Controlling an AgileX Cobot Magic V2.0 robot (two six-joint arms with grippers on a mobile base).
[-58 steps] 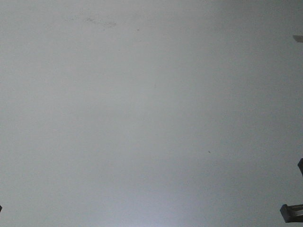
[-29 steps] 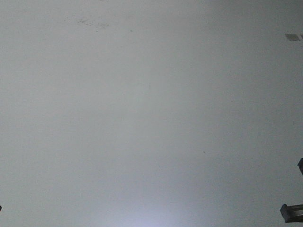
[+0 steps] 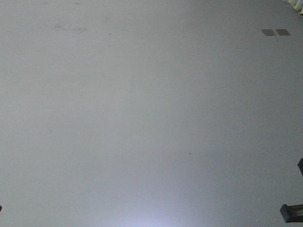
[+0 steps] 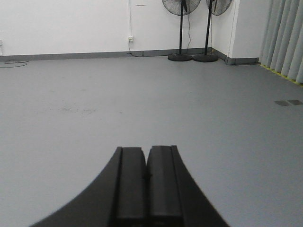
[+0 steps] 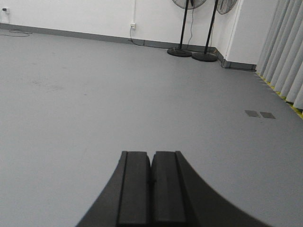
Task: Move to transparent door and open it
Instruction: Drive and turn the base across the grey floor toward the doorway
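Grey floor runs to far fans; left tool and right tool sit pressed together; door unseen, so the base may stray.

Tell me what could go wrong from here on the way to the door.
No transparent door shows in any view, so the base may head the wrong way. The pedestal fans by the far wall could be struck. The left gripper and right gripper have jaws shut; they would need opening before taking any handle.

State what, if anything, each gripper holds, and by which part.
Nothing is held. The left gripper and the right gripper both have their jaws shut together, empty, over the grey floor.
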